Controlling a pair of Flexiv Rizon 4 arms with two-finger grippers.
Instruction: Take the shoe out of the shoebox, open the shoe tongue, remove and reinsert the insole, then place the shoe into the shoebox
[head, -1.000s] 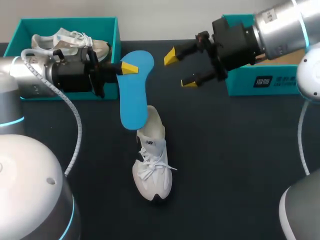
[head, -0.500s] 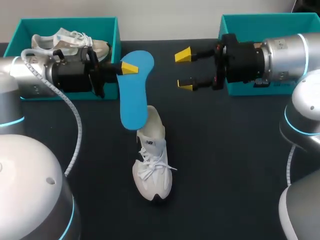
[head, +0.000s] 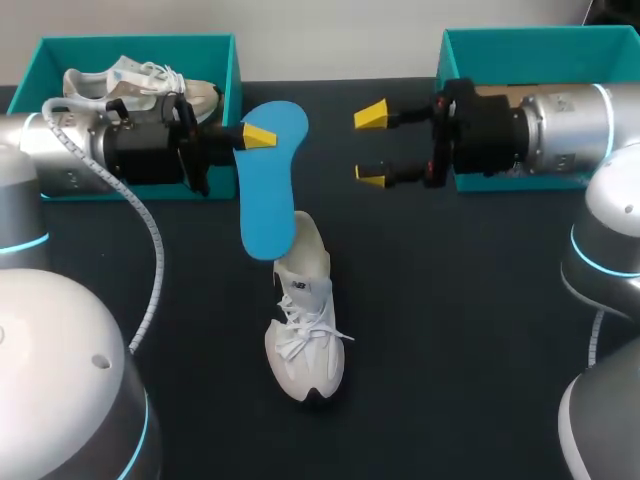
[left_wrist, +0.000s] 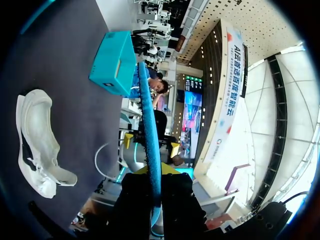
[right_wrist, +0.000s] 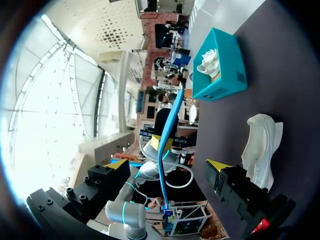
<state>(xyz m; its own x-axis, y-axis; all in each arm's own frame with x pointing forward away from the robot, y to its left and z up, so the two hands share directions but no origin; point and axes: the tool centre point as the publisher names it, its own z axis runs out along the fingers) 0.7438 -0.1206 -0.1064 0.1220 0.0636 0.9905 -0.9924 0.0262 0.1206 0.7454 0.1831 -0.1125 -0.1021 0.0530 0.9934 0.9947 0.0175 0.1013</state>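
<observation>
My left gripper (head: 256, 137) is shut on the far part of a blue insole (head: 268, 205), which is held level, high over the table, with its near end above the heel of the shoe. That white shoe (head: 305, 330) lies on the dark table, toe toward the front. In the left wrist view the insole (left_wrist: 149, 130) is seen edge-on between the fingers of my left gripper (left_wrist: 152, 176), and the shoe (left_wrist: 35, 142) lies beside it. My right gripper (head: 372, 146) hangs open to the right of the insole, not touching it. Ahead of my right gripper (right_wrist: 167, 169) in its own wrist view is the insole (right_wrist: 169, 135).
A teal shoebox (head: 232, 70) at the back left holds a second shoe (head: 130, 80). Another teal box (head: 470, 40) stands at the back right, behind my right arm. In the right wrist view the left box (right_wrist: 220, 80) stands beyond the shoe (right_wrist: 260, 145).
My right gripper has turned level and drawn slightly to the right, away from the insole, staying open. The left arm, insole and shoe have not moved.
</observation>
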